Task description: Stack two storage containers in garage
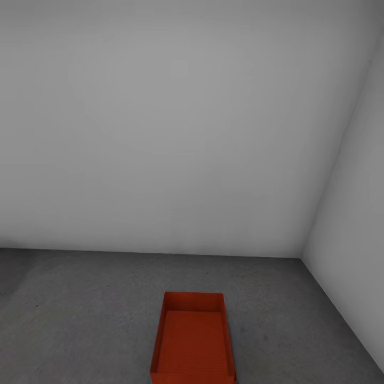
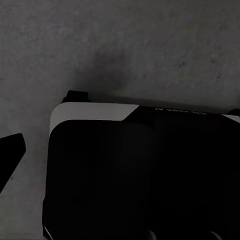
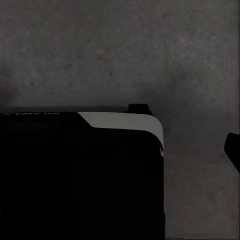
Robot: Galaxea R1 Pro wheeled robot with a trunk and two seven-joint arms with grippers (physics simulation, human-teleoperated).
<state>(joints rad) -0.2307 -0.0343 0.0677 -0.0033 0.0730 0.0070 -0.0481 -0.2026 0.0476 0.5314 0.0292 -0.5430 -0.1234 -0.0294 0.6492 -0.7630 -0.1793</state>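
garage | bin (image 1: 193,341) on floor (image 1: 80,309) nr corner | jaws: can't tell (dark) | 2nd bin: square up, lower straight

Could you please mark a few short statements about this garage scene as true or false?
1. An orange-red bin sits on the grey concrete floor. True.
2. The bin is full of boxes. False: its inside is bare.
3. A second bin is stacked on it. False: nothing rests on top of it.
4. The walls behind the bin are plain pale grey. True.
5. The floor under the wrist cameras is wood plank. False: it is mottled grey concrete.
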